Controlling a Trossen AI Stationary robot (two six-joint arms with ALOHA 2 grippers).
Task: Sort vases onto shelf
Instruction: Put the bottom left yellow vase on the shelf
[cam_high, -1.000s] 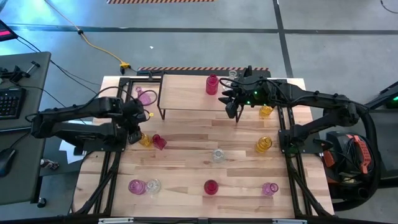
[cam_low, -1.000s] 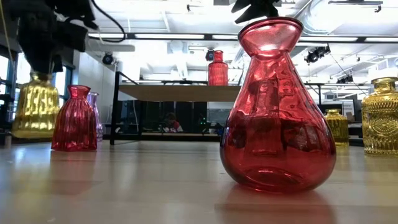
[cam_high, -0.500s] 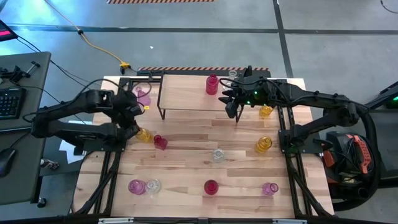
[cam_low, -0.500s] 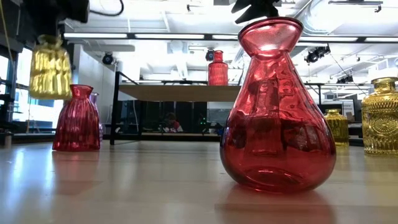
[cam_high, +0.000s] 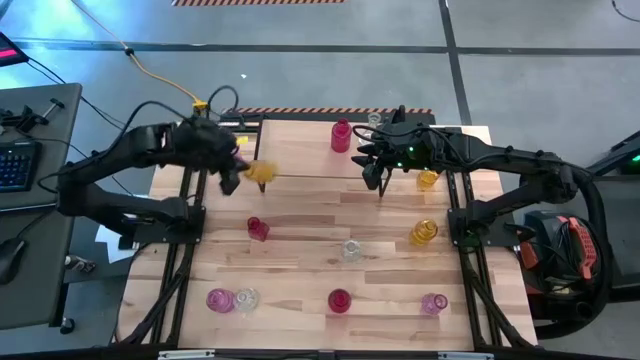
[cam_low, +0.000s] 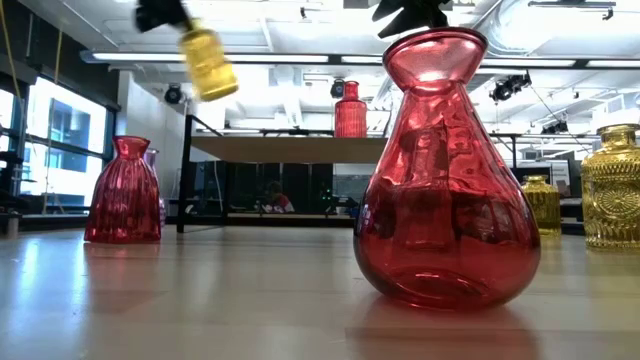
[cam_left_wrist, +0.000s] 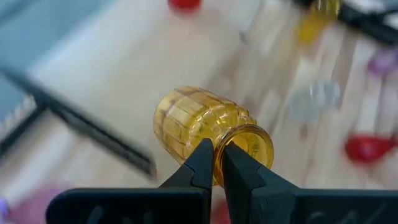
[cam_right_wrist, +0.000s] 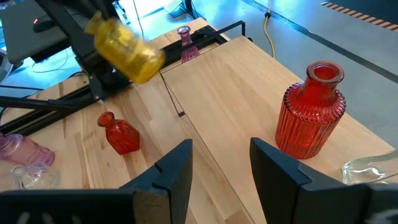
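- The left end effector (cam_high: 232, 172) was closed on the rim of a ribbed amber-yellow glass vase (cam_high: 261, 171), one finger inside the mouth and one outside; it carried the vase tilted in the air at the left end of the small light-wood shelf on thin black wire legs (cam_high: 300, 150), above the wooden worktop (cam_high: 300, 275).
- By my reading the sorting was at an early stage: only two vases stood on the shelf top, a ribbed red glass one and a clear glass one (cam_high: 374, 120) near its far right corner.
- Left on the worktop, from left to right: a pink vase (cam_high: 218, 299) and a clear vase (cam_high: 246, 298) just beside each other at the near edge, a small red faceted vase (cam_high: 258, 229), a red vase (cam_high: 340, 300), a clear vase (cam_high: 350, 249), two amber vases (cam_high: 424, 232) and a pink vase (cam_high: 434, 302).
- No vase showed anything inside it.
- The right end effector (cam_high: 372, 165) hung over the right end of the shelf, its fingers partly apart and holding nothing, near the red vase.
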